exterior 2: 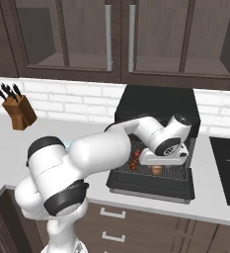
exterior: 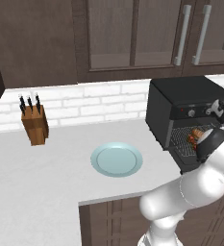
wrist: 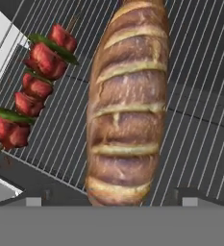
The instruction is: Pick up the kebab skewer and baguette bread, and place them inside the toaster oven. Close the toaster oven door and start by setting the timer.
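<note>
We see the baguette bread (wrist: pixel 127 103) lying on the wire rack (wrist: pixel 200 96) inside the toaster oven (exterior: pixel 180 103), with the kebab skewer (wrist: pixel 34 91) just beside it, toward the rack's edge. Our gripper (wrist: pixel 113 202) hovers over the loaf, jaws released, fingertips either side of it, grasping nothing. The toaster oven door (exterior 2: pixel 151 190) hangs open.

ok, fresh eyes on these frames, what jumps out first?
The baguette lying on the wire rack of the toaster oven, with the kebab skewer beside it, apart from it. Next, the white arm reaching into the oven over its dropped door. The pale blue plate sits bare on the counter.
</note>
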